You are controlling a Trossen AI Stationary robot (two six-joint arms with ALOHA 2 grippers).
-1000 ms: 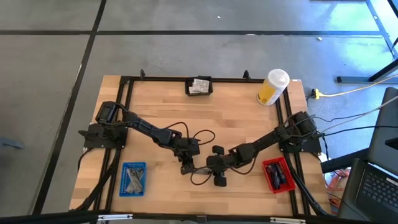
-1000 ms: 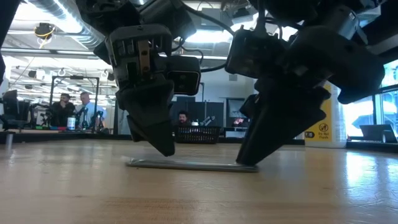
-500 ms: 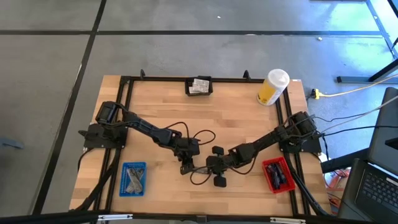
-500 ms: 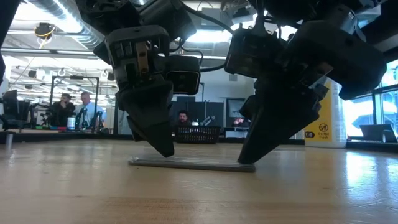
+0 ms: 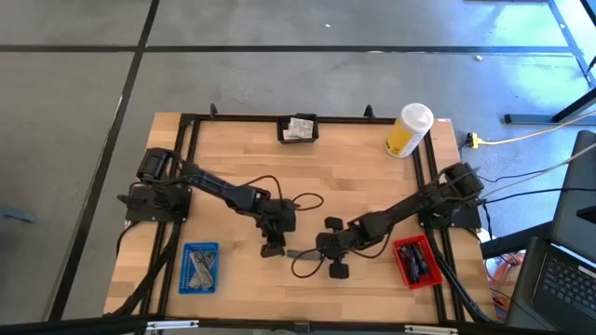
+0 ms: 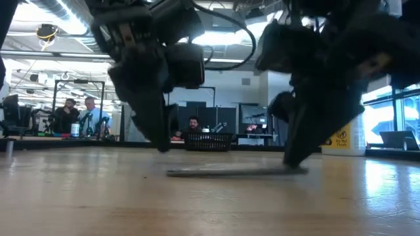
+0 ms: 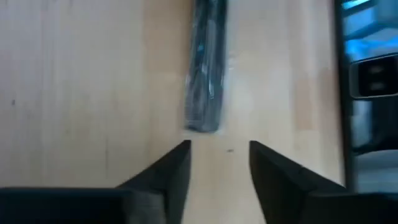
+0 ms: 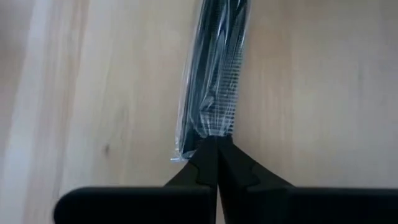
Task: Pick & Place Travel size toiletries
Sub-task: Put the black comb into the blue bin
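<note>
Wooden planking is carrying the whole scene, and near its front middle you are seeing a handover ending: the slim grey stick (image 5: 300, 252) in its clear wrapper is lying flat on the surface between the two arms. A second ago the left gripper (image 5: 272, 249) was shut on one end of it; now it is backing off toward its own side, its jaws standing partly open with nothing between them, the stick's end just ahead of the fingertips (image 7: 177, 163) in the left wrist view. The right gripper (image 5: 328, 253), which was open a second ago, is now clamping its jaws fully together on the wrapper's tail at the other end, as the right wrist view (image 8: 211, 152) is showing plainly. That is suggesting the stick is passing to the right arm, probably for carrying to a tray, though which tray you cannot tell yet; the red tray (image 5: 414, 261) is sitting nearest, the blue tray (image 5: 199, 267) is across on the left. Whether the pinch is catching the stick itself or only the loose film is hard to judge. The low view is smearing both arms, and the contents of the black basket (image 5: 298, 129) at the back edge are too small to name.
</note>
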